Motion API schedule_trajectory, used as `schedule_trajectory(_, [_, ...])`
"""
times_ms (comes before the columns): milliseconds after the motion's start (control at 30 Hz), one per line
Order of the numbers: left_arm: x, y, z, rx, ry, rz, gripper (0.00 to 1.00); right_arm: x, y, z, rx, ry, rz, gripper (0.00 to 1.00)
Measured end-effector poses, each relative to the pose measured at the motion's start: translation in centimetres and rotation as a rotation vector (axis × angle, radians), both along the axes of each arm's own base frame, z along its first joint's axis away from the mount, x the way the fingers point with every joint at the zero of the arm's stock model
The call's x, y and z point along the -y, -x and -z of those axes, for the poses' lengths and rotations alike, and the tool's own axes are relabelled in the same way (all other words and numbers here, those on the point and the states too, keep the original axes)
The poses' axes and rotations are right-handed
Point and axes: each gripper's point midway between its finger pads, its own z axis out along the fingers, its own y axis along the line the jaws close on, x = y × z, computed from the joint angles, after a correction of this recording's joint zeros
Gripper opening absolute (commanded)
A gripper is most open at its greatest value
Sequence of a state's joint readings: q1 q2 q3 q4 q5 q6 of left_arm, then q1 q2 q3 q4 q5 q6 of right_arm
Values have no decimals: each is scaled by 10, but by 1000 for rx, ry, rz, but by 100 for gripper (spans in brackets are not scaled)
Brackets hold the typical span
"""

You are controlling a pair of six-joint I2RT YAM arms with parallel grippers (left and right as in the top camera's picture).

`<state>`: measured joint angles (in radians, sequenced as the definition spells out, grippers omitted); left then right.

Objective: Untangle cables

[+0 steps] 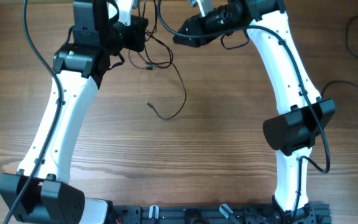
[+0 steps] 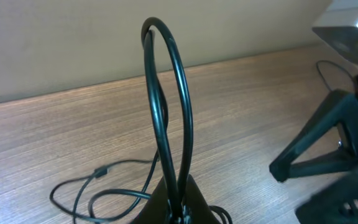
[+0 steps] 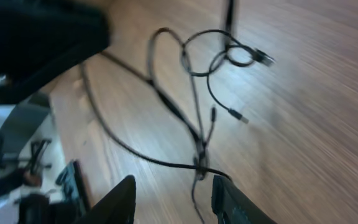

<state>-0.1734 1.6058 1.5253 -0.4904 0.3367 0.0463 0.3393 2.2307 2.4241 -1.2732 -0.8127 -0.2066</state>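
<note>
At far edge of table (image 1: 216, 137) | left tool (image 2: 179, 210) pinches cables (image 2: 187, 124) | right tool (image 3: 174, 185) open, cables just ahead of jaws

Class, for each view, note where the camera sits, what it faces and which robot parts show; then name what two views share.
Overhead: above the table, facing down; left arm and right arm show.
Left wrist: on left arm, facing along the table; left jaws shut on cables.
Right wrist: on right arm, facing the table; right jaws open over cables.
Shared: the cables, all views.
</note>
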Motion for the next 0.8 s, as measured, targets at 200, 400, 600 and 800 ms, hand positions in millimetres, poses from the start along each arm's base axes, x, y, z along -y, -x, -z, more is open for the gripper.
schedule_trajectory(200, [-1, 2, -6, 12, 0, -3, 4, -9, 7, -9, 81, -77, -115, 42])
schedule_trajectory(400, [-3, 15, -36, 80, 12, -3, 4, -16, 4, 21, 57, -117, -148, 41])
schedule_trajectory(600, [-4, 21, -47, 104, 16, -3, 4, -19, 5, 38, 30, -141, -160, 38])
schedule_trajectory(800, [-4, 21, -47, 105, 16, -3, 4, -22, 5, 32, 35, -179, -172, 33])
